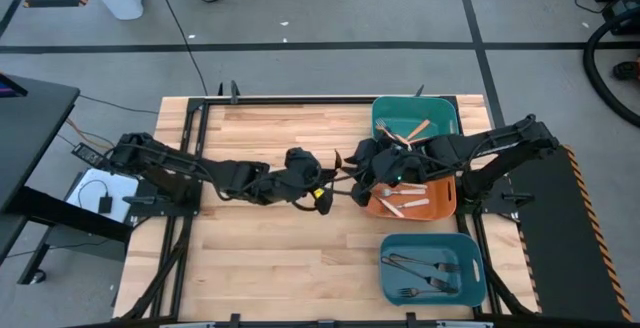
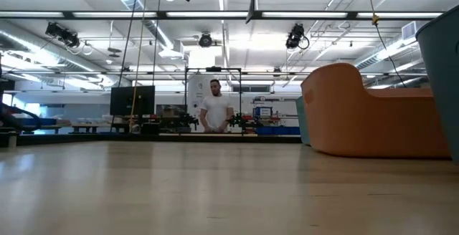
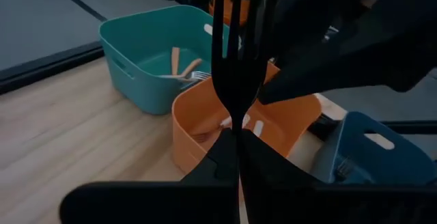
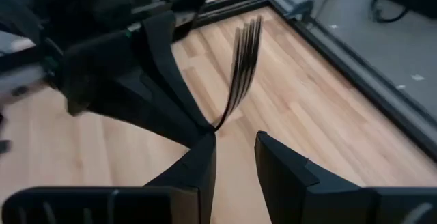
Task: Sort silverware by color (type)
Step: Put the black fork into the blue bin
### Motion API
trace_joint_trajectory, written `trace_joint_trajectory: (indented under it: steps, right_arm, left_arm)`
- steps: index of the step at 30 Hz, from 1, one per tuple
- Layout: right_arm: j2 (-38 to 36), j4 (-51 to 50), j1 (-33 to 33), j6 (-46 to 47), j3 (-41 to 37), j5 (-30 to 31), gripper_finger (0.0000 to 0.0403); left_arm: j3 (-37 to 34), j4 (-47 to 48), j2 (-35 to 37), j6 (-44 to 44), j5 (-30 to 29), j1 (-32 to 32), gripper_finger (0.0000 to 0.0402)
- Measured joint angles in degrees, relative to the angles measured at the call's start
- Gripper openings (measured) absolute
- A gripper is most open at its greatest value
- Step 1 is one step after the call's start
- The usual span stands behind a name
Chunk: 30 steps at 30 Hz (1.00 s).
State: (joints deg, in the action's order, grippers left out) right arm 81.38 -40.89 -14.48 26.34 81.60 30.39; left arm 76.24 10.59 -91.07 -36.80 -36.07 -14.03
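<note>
My left gripper (image 3: 239, 142) is shut on an all-dark metal fork (image 3: 235, 53) above the middle of the table (image 1: 290, 258). My right gripper (image 4: 235, 145) is open right next to the left gripper (image 1: 322, 186), with its fingertips just short of the fork's neck (image 4: 225, 108). I cannot tell if they touch it. The fork's tines (image 4: 247, 39) rise past both grippers. Other forks lie in bins: orange-handled ones (image 1: 415, 130) in the far teal bin, white-handled ones (image 1: 405, 200) in the orange bin, and dark ones (image 1: 425, 273) in the near teal bin. My left gripper pinches the dark fork between its two fingers just below the neck (image 3: 239, 120). The handle is hidden between the fingers. The fork sticks out beyond the fingertips with its tines away from them, lifted clear of the table.
Three bins stand along the table's right side: the far teal bin (image 1: 445, 113), the orange bin (image 1: 445, 208) and the near teal bin (image 1: 470, 268). Bare wood covers the left and near parts of the table. A person (image 2: 215, 109) stands far behind the table.
</note>
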Motion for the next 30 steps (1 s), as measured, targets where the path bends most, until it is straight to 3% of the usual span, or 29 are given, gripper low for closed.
trace_joint_trajectory:
  steps: [11, 16, 19, 23, 30]
  right_arm:
    - [0.1, 6.8, 1.6, -0.9, 0.0, -4.3, 0.0109]
    - [0.1, 7.7, 2.4, -0.5, 0.0, -2.2, 0.0107]
    - [0.1, 7.9, 3.5, 0.3, 0.0, -2.3, 0.0085]
    - [0.1, 7.3, 4.2, -0.6, 0.0, -2.7, 0.0017]
    - [-0.1, 6.6, 4.1, -2.5, 0.0, -9.6, 0.0007]
  left_arm:
    - [0.0, 0.4, 0.0, 0.5, 0.1, 0.2, 0.0007]
    - [0.0, 0.2, 0.0, 1.4, 0.1, 0.2, 0.0007]
    - [0.0, 0.1, 0.0, 2.6, -0.1, 0.2, 0.0008]
    - [0.0, 0.1, 0.0, 2.7, 0.1, 0.5, 0.0008]
    - [0.0, 0.4, 0.1, 4.8, 1.4, 0.6, 0.0025]
